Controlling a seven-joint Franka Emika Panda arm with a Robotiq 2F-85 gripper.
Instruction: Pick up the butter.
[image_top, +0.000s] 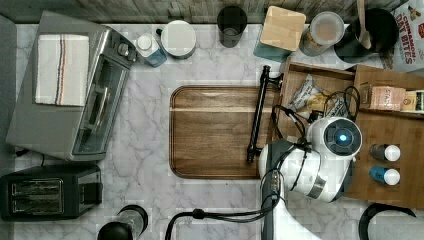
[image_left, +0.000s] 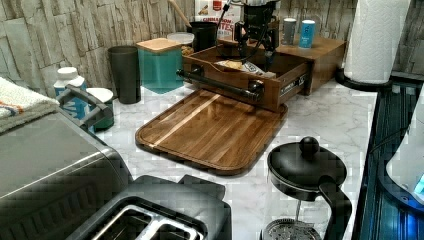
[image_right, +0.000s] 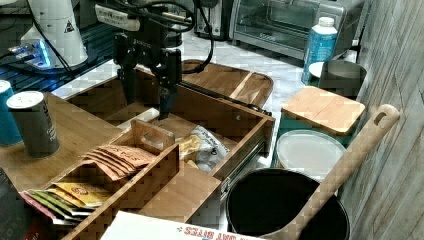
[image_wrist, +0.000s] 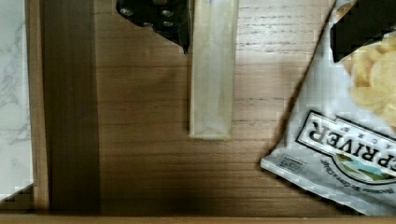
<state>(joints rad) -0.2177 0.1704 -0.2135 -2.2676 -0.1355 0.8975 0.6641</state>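
Fingers (image_right: 146, 97) spread apart, still above the open drawer (image_right: 225, 120), straddling the butter (image_wrist: 212, 70): one dark finger (image_wrist: 161, 18) lines up just beside the stick's long edge, the other over the chip bag (image_wrist: 348, 121). Nothing clamped yet! The butter lies flat on the drawer floor, between the drawer's wall and that bag. The risk, I'd say: closing could pinch the crinkly bag along with the stick, or the slim wrapper could slip and twist away.
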